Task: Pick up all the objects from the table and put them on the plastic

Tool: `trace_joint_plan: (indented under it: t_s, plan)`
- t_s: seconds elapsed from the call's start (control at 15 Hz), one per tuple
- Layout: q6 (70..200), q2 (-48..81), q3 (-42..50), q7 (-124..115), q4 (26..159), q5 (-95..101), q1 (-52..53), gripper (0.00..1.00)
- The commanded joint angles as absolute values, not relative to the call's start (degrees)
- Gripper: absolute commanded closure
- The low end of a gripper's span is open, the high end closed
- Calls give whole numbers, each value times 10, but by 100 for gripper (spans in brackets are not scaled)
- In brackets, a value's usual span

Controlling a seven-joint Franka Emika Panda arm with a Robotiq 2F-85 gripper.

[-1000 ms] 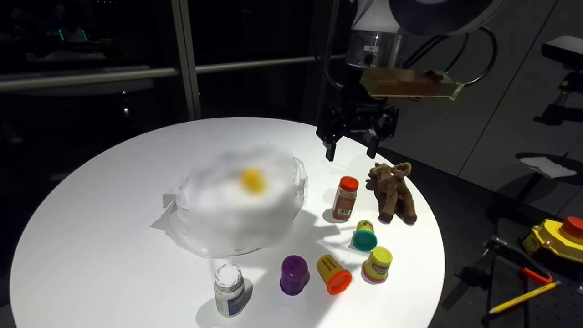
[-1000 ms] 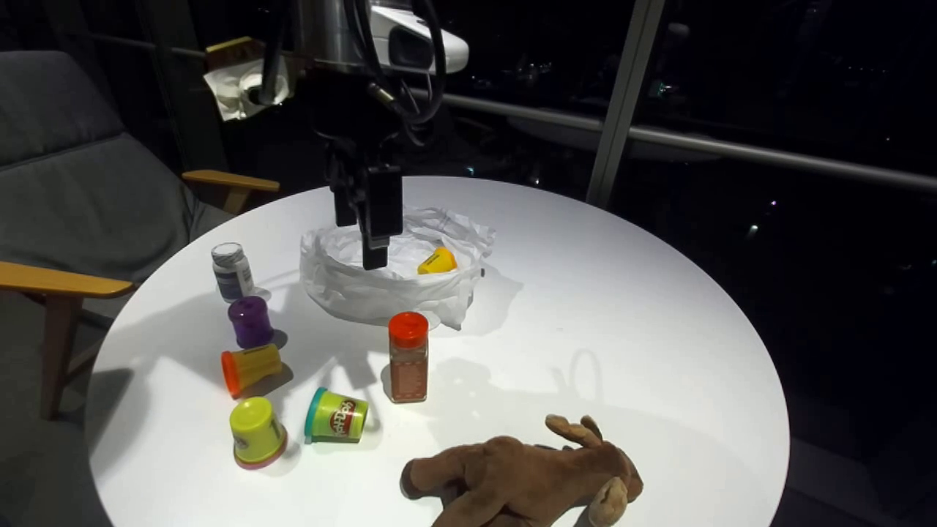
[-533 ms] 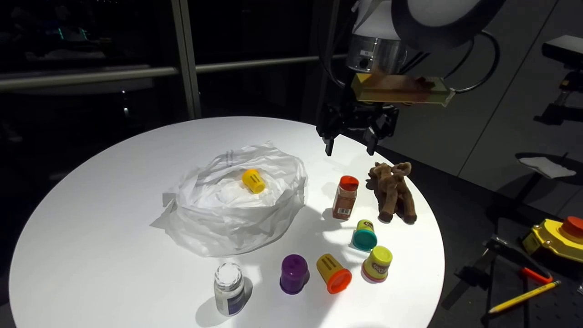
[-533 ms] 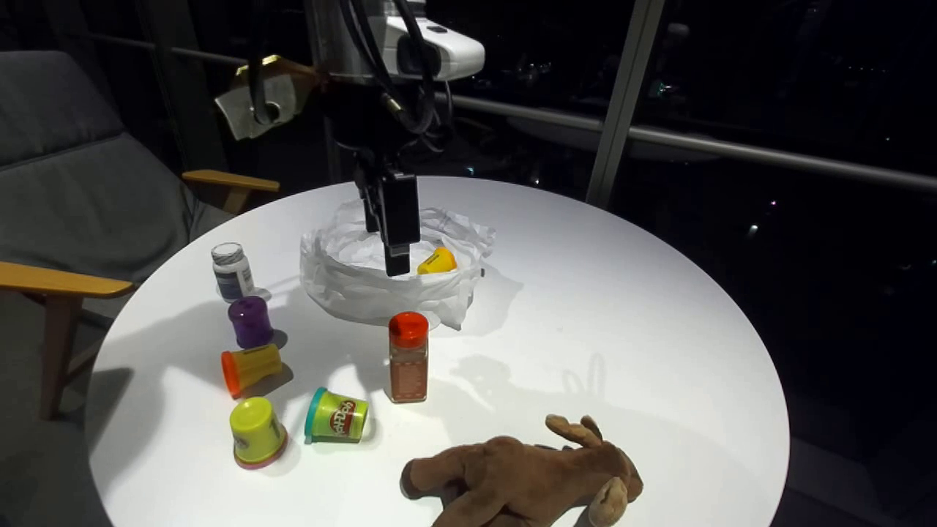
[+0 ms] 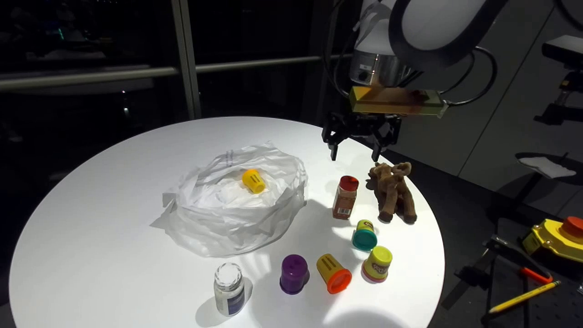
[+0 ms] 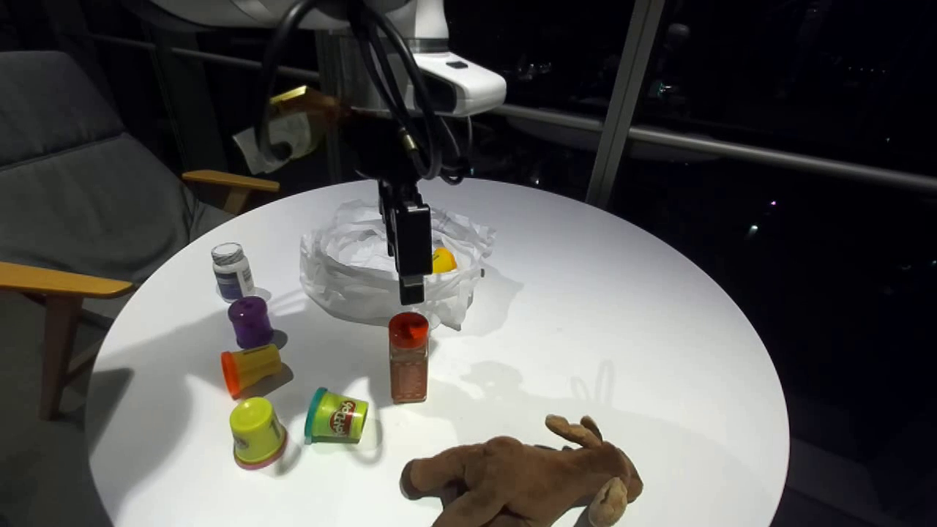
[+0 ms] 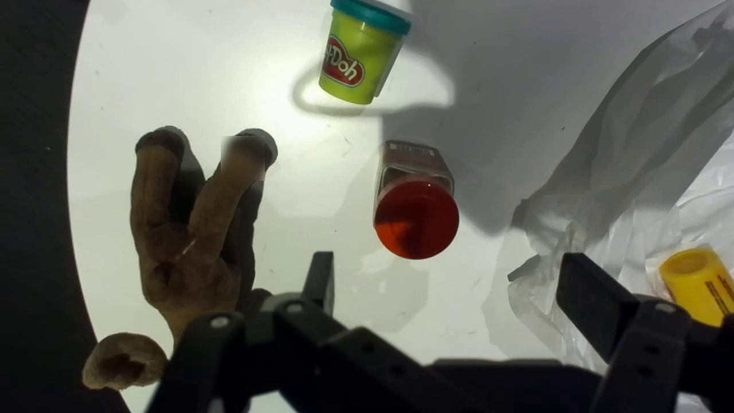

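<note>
Spread hand (image 5: 355, 157) near red-lidded bottle (image 5: 345, 198)

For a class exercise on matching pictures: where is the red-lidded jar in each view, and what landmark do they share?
In an exterior view: the jar, lower half, right of centre.
In an exterior view: the jar, lower half, slightly left of centre.
In the wrist view: the jar, near the middle, slightly right.
Shared landmark: the brown toy animal, in all three.

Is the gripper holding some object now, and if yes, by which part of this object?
Nothing is held. The gripper is open, its jaws wide apart with nothing between them; the red-capped jar stands on the table, clear of them.
</note>
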State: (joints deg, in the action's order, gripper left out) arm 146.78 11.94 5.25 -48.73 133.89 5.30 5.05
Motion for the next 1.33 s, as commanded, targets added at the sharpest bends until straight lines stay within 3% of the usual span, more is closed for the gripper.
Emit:
trace_joint_plan:
  t_s: [0.0,1.27]
  plan:
    - [1485,147,55,-477,1322,43,37,0]
    - [1451,270,49,-390,1239,-43,29,0]
